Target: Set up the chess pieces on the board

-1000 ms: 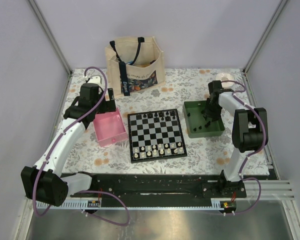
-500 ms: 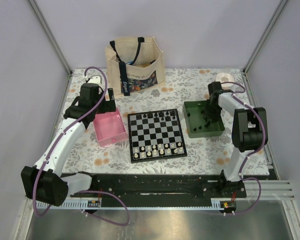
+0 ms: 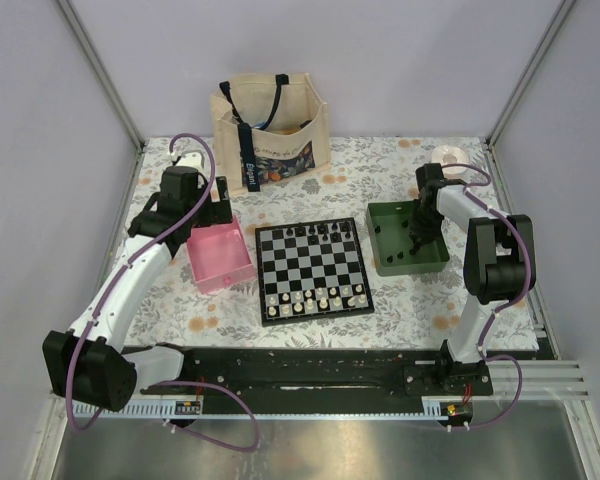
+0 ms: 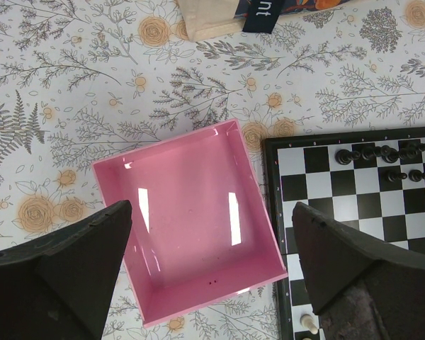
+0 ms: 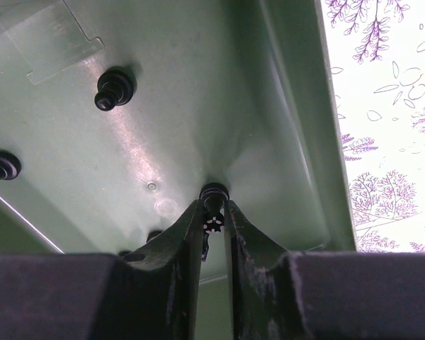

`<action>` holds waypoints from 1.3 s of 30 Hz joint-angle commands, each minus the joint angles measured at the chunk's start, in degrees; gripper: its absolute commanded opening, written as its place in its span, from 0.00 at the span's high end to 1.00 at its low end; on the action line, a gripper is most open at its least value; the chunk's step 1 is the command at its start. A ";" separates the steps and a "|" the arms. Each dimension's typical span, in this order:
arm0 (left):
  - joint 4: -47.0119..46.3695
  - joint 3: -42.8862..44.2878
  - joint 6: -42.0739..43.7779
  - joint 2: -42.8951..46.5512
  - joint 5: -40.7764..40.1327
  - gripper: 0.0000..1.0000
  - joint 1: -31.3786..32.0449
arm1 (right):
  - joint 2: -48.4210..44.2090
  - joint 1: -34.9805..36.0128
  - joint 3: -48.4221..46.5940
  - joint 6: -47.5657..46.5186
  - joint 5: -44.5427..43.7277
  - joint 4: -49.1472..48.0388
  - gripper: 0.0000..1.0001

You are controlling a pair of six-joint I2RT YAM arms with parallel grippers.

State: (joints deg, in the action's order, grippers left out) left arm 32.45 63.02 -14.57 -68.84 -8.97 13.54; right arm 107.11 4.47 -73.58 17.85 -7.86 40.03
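Tiny black plastic chess pieces (image 5: 114,88) lie in the one square green plastic tray (image 5: 290,106). Three show plainly from the right wrist, and a fourth is half hidden behind a finger. The right gripper (image 5: 213,216) pinches one of the three beside the tray's wall. More stand on the far rows of the single flat chequered chessboard (image 3: 313,268), too small to count. The left gripper (image 4: 211,212) hangs wide open over the one pink plastic tray (image 4: 166,146).

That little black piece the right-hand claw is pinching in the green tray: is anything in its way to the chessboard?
Only the green tray's own wall, on the side facing the chessboard. The black chess piece in the right gripper would have to be lifted over it. Past the wall, nothing visible stands before the board.
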 commanded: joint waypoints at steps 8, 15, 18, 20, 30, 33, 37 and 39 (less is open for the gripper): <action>-2.48 1.31 0.15 0.28 1.06 0.01 0.08 | -3.13 -0.34 -2.44 -1.06 0.30 0.75 0.93; -2.48 1.57 0.15 0.46 0.97 0.01 0.08 | -8.84 -0.25 -9.82 -2.03 3.45 3.47 0.94; -2.48 1.49 0.15 0.64 0.89 0.01 0.17 | -10.08 0.62 -12.89 -2.20 5.66 5.14 0.94; -2.30 1.49 0.15 0.72 0.80 0.01 0.17 | -10.60 2.29 -14.91 -2.47 5.57 6.46 0.94; -2.12 1.40 0.15 1.60 0.10 0.01 0.17 | -2.18 21.26 -35.37 -1.76 5.05 11.03 0.94; -2.13 1.22 -0.11 2.04 -1.30 0.01 0.17 | 3.88 26.28 -43.38 -2.11 4.17 13.58 0.94; -2.39 1.14 -0.28 3.09 -2.62 0.01 0.17 | 13.45 32.08 -57.77 -2.55 4.96 18.23 0.94; -2.39 0.87 -0.46 3.71 -3.77 0.01 0.08 | 19.59 34.10 -66.46 -2.90 5.13 20.69 0.94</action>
State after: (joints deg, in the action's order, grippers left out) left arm 32.45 63.02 -14.61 -67.94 -9.89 13.54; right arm 118.45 35.05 -127.22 16.10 -3.38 54.46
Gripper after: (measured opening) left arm 0.988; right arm 0.137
